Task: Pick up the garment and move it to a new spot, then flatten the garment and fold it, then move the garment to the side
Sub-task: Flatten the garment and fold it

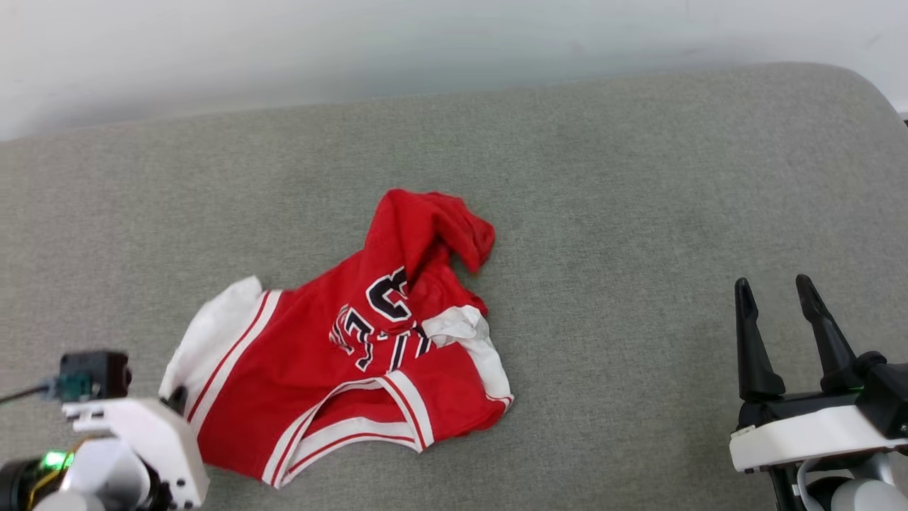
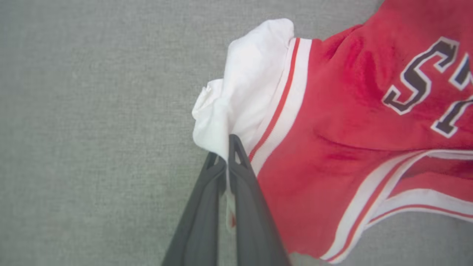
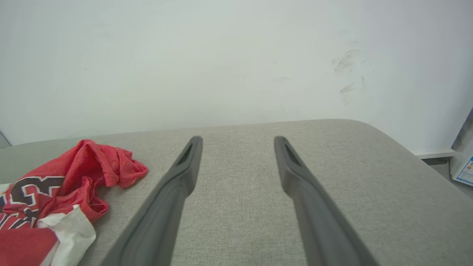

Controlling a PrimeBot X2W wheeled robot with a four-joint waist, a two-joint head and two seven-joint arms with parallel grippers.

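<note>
Since the left gripper (image 2: 223, 157) is clamped only on the sleeve (image 2: 244, 85) edge of the jersey (image 1: 340, 369), crumpled mid-cushion (image 1: 638, 177), lifting could slip that thin hem free; the right gripper (image 1: 773, 284) hovers spread toward the cushion's right end.

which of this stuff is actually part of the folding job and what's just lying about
Job: jersey; left gripper, jaws shut on its white sleeve; right gripper, jaws open, clear of the jersey.
Just there: grey cushion; wall; labelled white item beside the cushion.
</note>
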